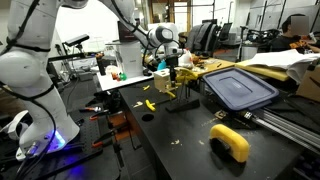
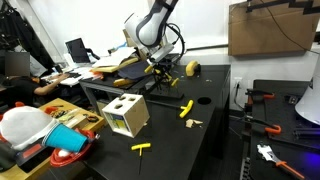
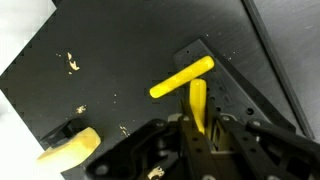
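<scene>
My gripper [image 3: 198,122] is pinched on the stem of the yellow T-shaped peg [image 3: 182,78] above the dark base plate [image 3: 240,100]; I judge it best lowered slowly, stem vertical.

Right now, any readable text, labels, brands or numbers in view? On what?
None can be read in any view.
The yellow T-piece, wooden cube, cardboard box and grey-blue bin lid show no markings.
The monitor is too small and blurred to read.
</scene>
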Controlling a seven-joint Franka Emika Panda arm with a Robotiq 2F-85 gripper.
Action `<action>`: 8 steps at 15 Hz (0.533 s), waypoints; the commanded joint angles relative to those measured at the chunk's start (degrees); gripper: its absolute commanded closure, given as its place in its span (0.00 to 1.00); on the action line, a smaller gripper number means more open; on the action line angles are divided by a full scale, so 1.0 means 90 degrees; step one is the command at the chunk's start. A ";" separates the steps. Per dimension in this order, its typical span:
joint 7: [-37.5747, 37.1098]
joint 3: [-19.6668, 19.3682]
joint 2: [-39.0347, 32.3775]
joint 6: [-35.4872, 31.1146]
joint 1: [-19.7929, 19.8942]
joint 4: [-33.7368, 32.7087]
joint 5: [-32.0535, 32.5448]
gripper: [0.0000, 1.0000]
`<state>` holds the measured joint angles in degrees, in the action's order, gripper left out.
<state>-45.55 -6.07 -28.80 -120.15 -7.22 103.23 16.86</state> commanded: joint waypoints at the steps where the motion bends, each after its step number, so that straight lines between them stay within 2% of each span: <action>1: -0.0105 -0.0069 0.0027 0.0145 -0.0096 -0.0029 0.0069 0.96; 8: -0.0123 -0.0092 -0.0188 0.0144 -0.0122 -0.0041 0.0103 0.96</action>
<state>-45.55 -6.08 -29.98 -120.15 -7.35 103.23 16.97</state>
